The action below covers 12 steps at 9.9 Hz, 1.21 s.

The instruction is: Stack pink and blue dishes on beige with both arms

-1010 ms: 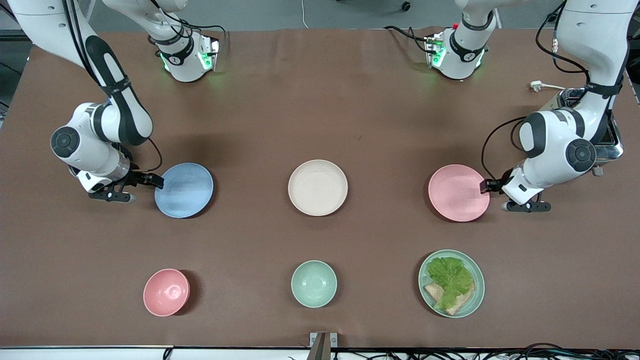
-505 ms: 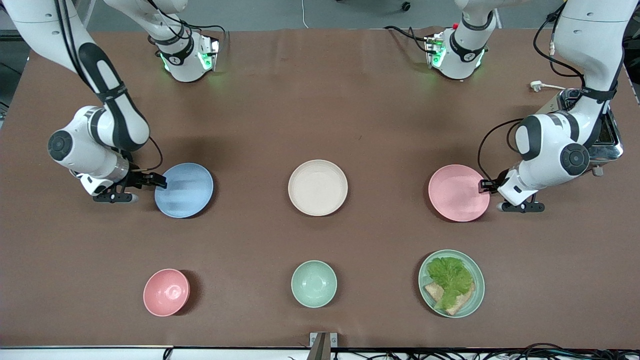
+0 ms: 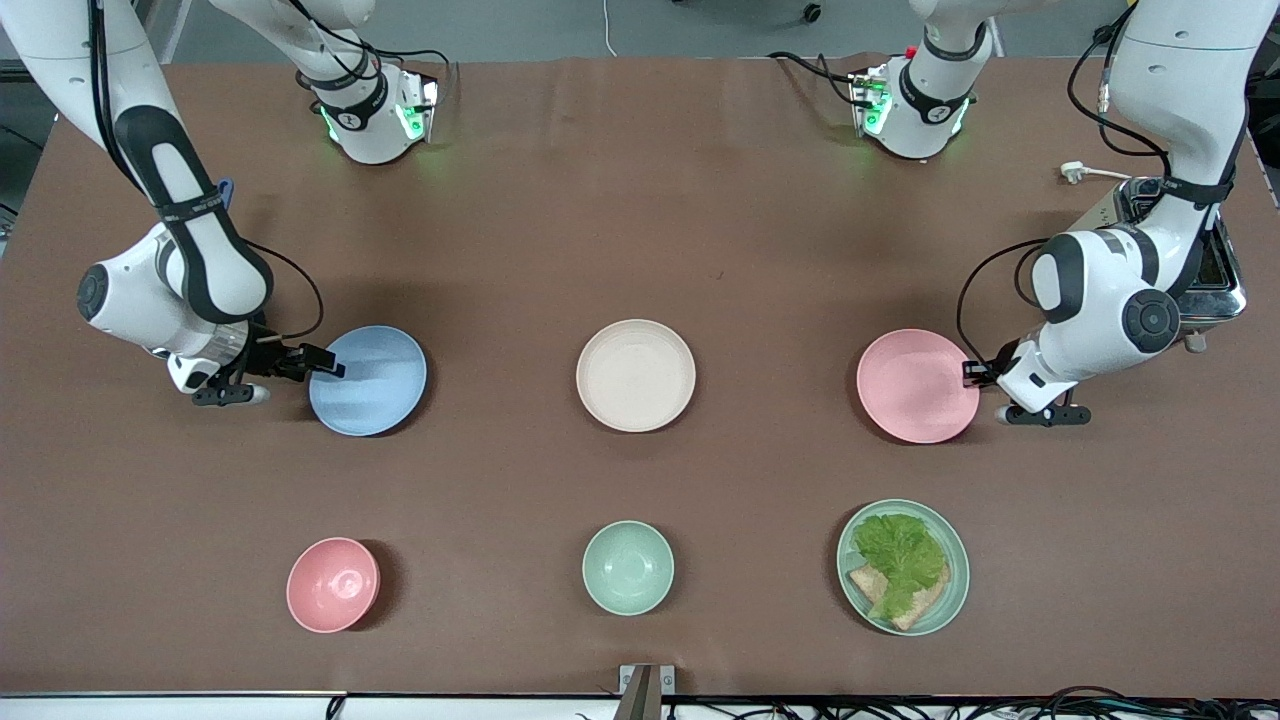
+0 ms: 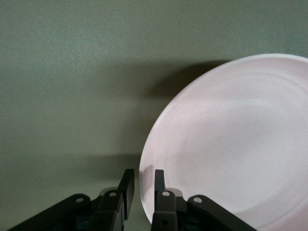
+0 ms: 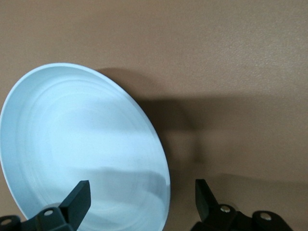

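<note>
The pale blue plate lies flat toward the right arm's end of the table. My right gripper is open and low at its rim. In the right wrist view the right gripper straddles the blue plate, one finger over the dish and one outside it. The pale pink plate lies flat toward the left arm's end. My left gripper is at its rim. In the left wrist view the left gripper is partly open, astride the pink plate's rim. The beige plate sits bare between them.
Nearer the front camera stand a small pink bowl, a mint-green bowl and a mint-green plate with lettuce and bread. A metal toaster stands at the left arm's end, close to that arm's elbow.
The right gripper has slid a little farther over the blue plate's rim as its arm swung back. The left gripper has shifted slightly at the pink rim. No plate has moved.
</note>
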{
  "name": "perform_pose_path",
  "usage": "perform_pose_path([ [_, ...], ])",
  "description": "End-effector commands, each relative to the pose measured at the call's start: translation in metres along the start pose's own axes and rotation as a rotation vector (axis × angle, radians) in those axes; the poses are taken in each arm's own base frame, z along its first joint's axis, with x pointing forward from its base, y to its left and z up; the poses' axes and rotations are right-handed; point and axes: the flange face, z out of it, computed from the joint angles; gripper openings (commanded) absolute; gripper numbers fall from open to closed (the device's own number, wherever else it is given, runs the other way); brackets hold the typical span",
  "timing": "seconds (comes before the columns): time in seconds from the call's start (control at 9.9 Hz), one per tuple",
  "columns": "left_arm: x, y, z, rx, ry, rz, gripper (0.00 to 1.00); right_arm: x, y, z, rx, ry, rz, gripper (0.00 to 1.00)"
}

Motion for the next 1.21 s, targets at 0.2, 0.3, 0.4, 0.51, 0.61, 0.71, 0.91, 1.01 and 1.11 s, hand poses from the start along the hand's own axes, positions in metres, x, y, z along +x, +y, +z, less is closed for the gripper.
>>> perform_pose_path([
  [0.2,0.004,-0.001,0.016,-0.02,-0.003,0.003,0.1,0.006,0.019,-0.005,0.078,-0.005,-0.021,0.72],
  [0.3,0.005,0.003,0.016,-0.022,-0.001,0.008,0.06,0.006,0.02,-0.005,0.077,-0.005,-0.02,0.58],
  [0.4,0.005,0.006,0.016,-0.024,-0.001,0.014,0.01,0.006,0.021,-0.005,0.077,-0.002,-0.035,0.44],
  [0.51,0.005,0.01,0.013,-0.025,0.003,0.02,0.0,0.005,0.022,-0.002,0.078,-0.006,-0.068,0.42],
  [0.61,0.011,0.02,0.003,-0.028,0.019,0.039,0.0,0.004,0.027,-0.001,0.08,-0.006,-0.061,0.4],
  [0.71,0.014,0.034,-0.017,-0.032,0.047,0.059,0.0,0.003,0.028,0.0,0.081,-0.008,-0.059,0.33],
  [0.91,0.01,0.084,-0.061,-0.077,0.062,0.09,0.0,0.003,0.028,-0.001,0.082,-0.006,-0.062,0.03],
  [1.01,0.011,0.108,-0.075,-0.118,0.052,0.095,0.0,0.008,0.028,-0.005,0.086,-0.002,-0.063,0.01],
  [1.11,0.014,0.141,-0.087,-0.151,0.062,0.1,0.0,0.019,0.022,-0.015,0.135,-0.024,-0.075,0.01],
])
